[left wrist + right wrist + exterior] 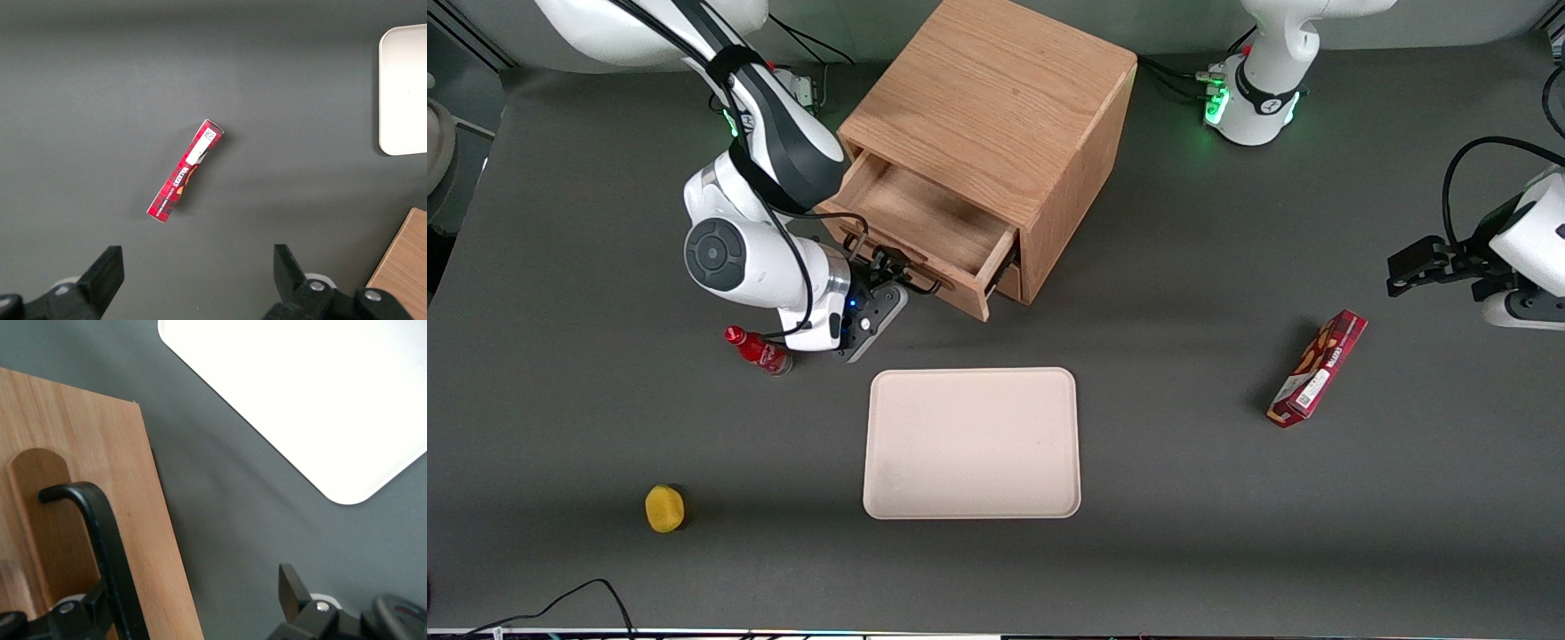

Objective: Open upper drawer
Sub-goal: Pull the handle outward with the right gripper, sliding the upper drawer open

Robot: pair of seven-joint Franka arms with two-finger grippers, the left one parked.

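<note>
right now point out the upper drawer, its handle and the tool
upper drawer (925, 218): front view, bare wood floor inside.
handle (110, 540): right wrist view, black bar.
tool (889, 274): front view, at the handle, between fingertips.

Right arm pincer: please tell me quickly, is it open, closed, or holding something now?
Pincer: open, at the upper drawer handle, one finger against it, not clamped.

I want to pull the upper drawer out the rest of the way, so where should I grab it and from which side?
Grip the black wire handle on the front of the upper drawer, near its middle, coming down from above. The bar stands off the wood over a recess, leaving room for a finger each side. The gripper sits at that handle now, open, one finger beside the bar.
</note>
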